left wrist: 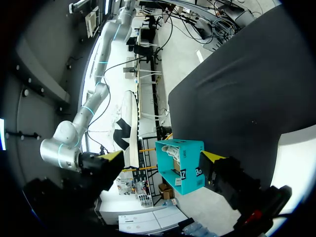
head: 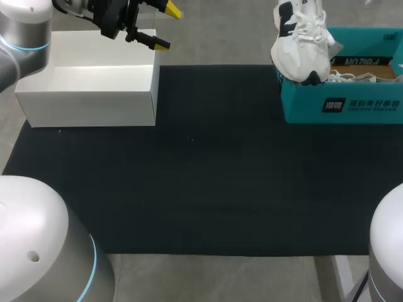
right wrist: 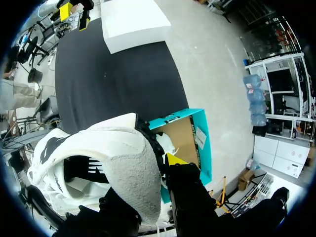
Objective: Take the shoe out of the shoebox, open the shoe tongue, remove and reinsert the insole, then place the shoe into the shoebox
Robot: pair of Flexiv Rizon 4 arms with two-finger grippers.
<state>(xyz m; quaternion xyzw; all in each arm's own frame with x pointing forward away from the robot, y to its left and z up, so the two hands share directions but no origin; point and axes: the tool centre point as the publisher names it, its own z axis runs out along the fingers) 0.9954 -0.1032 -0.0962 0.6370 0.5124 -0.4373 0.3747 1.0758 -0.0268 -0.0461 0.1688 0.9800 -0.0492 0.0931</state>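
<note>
A white shoe with black accents hangs toe-down over the left end of the teal shoebox, its toe at the box rim. In the right wrist view my right gripper is shut on the shoe's padded heel collar, one yellow fingertip outside the heel, with the teal shoebox beneath. My left gripper hovers open and holds nothing above the far right corner of a white box. From the left wrist view, the shoe and shoebox lie far ahead of the open left gripper.
The white open box stands at the back left of the black mat. A second shoe's laces show inside the teal shoebox. The mat's middle and front hold no objects.
</note>
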